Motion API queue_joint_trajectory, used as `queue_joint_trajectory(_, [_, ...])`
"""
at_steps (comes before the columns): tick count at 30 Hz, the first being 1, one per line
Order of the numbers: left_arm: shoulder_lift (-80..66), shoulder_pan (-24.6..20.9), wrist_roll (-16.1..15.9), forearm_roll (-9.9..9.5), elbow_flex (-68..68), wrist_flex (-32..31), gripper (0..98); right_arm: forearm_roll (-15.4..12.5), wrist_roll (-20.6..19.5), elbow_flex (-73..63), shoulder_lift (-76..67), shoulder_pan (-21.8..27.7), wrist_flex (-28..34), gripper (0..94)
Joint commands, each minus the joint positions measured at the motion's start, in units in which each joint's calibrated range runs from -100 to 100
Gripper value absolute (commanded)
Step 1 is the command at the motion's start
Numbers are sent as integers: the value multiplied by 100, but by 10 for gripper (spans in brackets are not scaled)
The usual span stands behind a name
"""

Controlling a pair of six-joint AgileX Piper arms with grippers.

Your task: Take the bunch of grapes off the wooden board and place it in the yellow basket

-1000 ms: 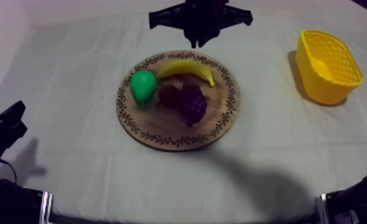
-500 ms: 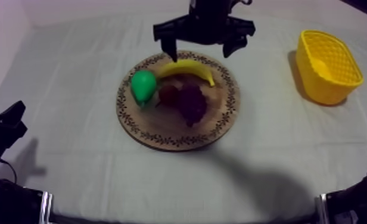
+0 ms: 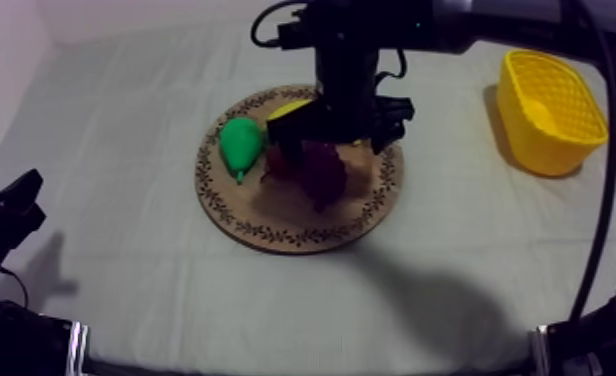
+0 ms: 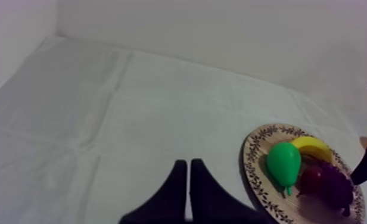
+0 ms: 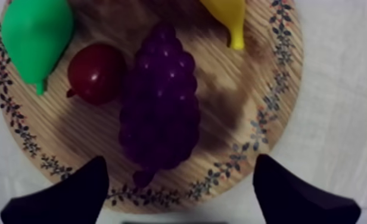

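The wooden board (image 5: 233,101) showed a pale, matt grain, with a darker pattern round its rim. On it, the bunch of grapes (image 5: 159,101) looked like smooth, bumpy plastic with a dull sheen. The small red fruit (image 5: 96,72) and the pear (image 5: 36,33) were glossier, and the banana (image 5: 229,15) was smooth. Under the board the cloth (image 3: 122,250) lay matt and faintly creased. Well apart from the board, the yellow basket (image 3: 547,150) seemed latticed plastic. My right gripper (image 5: 180,159) had matt black fingers.

Top slants down; both wrists face board (image 5: 221,113), right close.
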Motion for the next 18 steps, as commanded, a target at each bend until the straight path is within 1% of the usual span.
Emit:
queue_joint_trajectory(1, [0,-1,0,0,-1,0,1,-53,69,145,96,8,-360,831])
queue_joint_trajectory(10, [0,-1,0,0,-1,0,1,-156,339,269,707,37,-1324,812])
queue_joint_trajectory(14, [0,-1,0,0,-1,0,1,-197,478,48,977,69,-1441,782])
queue_joint_trajectory(16, [0,-1,0,0,-1,0,1,-207,513,-117,1094,86,-1375,741])
queue_joint_trajectory(18, [0,-1,0,0,-1,0,1,-215,532,-250,1192,103,-1293,655])
